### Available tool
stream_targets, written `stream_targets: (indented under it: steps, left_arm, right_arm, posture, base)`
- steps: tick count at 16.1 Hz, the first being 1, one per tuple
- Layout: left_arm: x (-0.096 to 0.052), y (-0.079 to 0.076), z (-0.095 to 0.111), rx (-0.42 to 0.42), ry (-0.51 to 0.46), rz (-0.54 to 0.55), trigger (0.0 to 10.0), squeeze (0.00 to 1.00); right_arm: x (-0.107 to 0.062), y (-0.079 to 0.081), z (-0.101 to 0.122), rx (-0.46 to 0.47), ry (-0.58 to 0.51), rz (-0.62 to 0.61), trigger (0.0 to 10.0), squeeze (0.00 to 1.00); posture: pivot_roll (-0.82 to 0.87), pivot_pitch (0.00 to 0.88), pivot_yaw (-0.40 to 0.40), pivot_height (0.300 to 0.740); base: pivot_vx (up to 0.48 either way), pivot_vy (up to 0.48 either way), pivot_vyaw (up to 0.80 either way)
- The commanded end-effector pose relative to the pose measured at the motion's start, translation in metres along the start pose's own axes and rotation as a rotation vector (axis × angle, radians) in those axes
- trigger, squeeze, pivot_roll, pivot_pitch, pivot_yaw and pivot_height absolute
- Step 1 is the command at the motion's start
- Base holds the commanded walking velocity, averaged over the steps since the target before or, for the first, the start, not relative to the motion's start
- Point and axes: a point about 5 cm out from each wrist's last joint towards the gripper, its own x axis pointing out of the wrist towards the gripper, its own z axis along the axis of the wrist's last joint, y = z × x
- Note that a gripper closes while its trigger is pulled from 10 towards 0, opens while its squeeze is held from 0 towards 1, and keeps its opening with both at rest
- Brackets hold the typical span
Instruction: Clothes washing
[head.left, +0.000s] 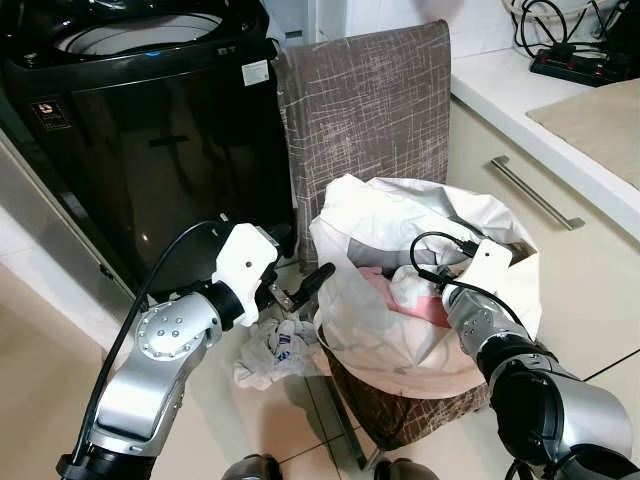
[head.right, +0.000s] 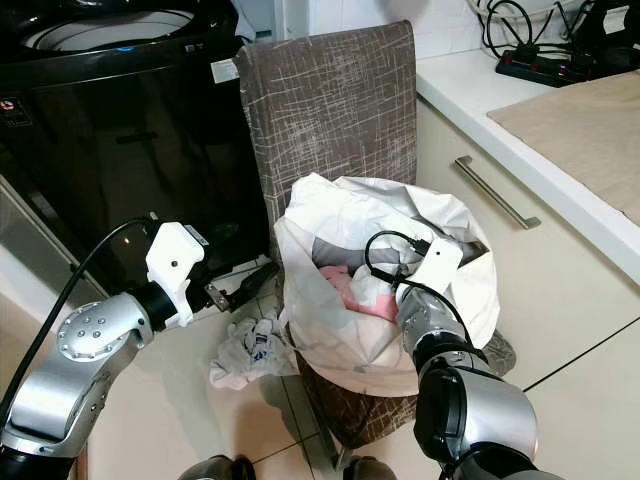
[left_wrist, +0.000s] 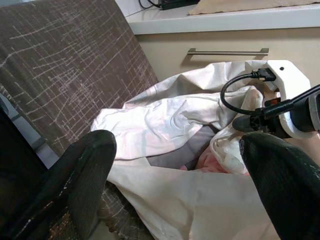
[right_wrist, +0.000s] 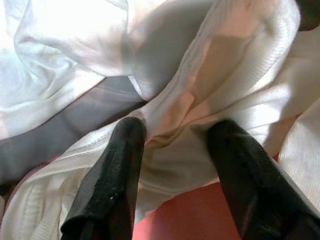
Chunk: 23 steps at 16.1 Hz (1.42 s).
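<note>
A white laundry bag (head.left: 370, 340) full of clothes sits on a brown chair (head.left: 365, 100) beside the black top-loading washing machine (head.left: 150, 120). My right gripper (right_wrist: 175, 140) reaches down into the bag. It is open, its fingertips (right_wrist: 127, 135) pressed into a white knit garment (right_wrist: 240, 90), with a fold of that garment bunched between them. A pink garment (right_wrist: 190, 215) and a grey one (right_wrist: 75, 115) lie under it. My left gripper (head.left: 303, 287) hangs open just outside the bag's left side, holding nothing.
A crumpled white cloth (head.left: 270, 350) lies on the tiled floor by the chair leg. To the right runs a cabinet with a drawer handle (head.left: 535, 192) and a white counter (head.left: 540, 100) with a power strip (head.left: 585, 65).
</note>
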Motion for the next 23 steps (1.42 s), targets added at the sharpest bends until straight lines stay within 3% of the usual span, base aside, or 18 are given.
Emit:
stream_targets:
  steps: [1,3,5,10,12,14,15,17,19,20,23]
  left_arm:
    - [0.003,0.000,0.007,0.017,-0.019,-0.018,10.0,0.00]
    - [0.004,0.001,0.008,0.016,-0.021,-0.020,10.0,0.00]
    - [0.006,0.002,0.008,0.014,-0.025,-0.016,10.0,0.00]
    - [0.011,0.004,0.007,-0.016,-0.047,0.015,10.0,0.00]
    - [0.014,0.002,0.007,-0.024,-0.058,0.021,10.0,0.00]
    - [0.017,0.001,0.007,-0.032,-0.067,0.025,10.0,0.00]
    - [0.018,0.001,0.007,-0.034,-0.068,0.025,10.0,0.00]
    - [0.020,0.001,0.007,-0.035,-0.071,0.020,10.0,0.00]
    - [0.022,0.001,0.006,-0.043,-0.070,0.017,10.0,0.00]
    - [0.022,0.001,0.006,-0.047,-0.068,0.017,10.0,0.00]
    - [0.021,0.006,0.002,-0.029,-0.048,0.050,10.0,0.00]
  right_arm:
    - [0.000,0.004,0.002,-0.013,-0.004,0.017,0.0,0.00]
    - [0.000,0.009,0.005,-0.022,-0.024,0.052,0.0,0.00]
    - [-0.002,0.024,0.012,-0.125,-0.075,0.127,0.0,0.00]
    - [-0.008,0.053,0.041,-0.234,-0.226,0.273,0.0,0.00]
    - [-0.013,0.064,0.058,-0.232,-0.304,0.338,0.0,0.00]
    - [-0.012,0.061,0.063,-0.187,-0.290,0.306,0.0,0.00]
    - [-0.010,0.054,0.063,-0.167,-0.280,0.260,10.0,1.00]
    - [-0.008,0.044,0.063,-0.264,-0.289,0.196,10.0,1.00]
    - [-0.007,0.034,0.076,-0.513,-0.319,0.143,10.0,1.00]
    - [-0.006,0.026,0.081,-0.584,-0.317,0.126,10.0,1.00]
    - [-0.004,0.012,0.082,-0.570,-0.298,0.084,10.0,1.00]
  posture:
    - [-0.01,0.097,0.048,0.740]
    - [-0.01,0.093,0.052,0.740]
    - [-0.01,0.080,0.053,0.740]
    - [-0.04,0.041,0.029,0.740]
    - [-0.04,0.027,0.020,0.740]
    - [-0.06,0.018,0.016,0.740]
    - [-0.06,0.017,0.018,0.740]
    - [-0.07,0.018,0.024,0.740]
    - [-0.07,0.021,0.027,0.740]
    - [-0.07,0.023,0.026,0.740]
    - [-0.07,0.023,0.026,0.740]
  base:
    - [0.000,0.000,0.00]
    - [0.000,0.000,0.00]
    - [0.000,0.000,0.00]
    - [0.000,0.000,0.00]
    - [0.000,0.000,0.00]
    - [0.000,0.000,0.00]
    - [0.000,0.000,0.00]
    - [0.000,0.000,0.00]
    - [0.000,0.000,0.00]
    - [0.000,0.000,0.00]
    - [0.000,0.000,0.00]
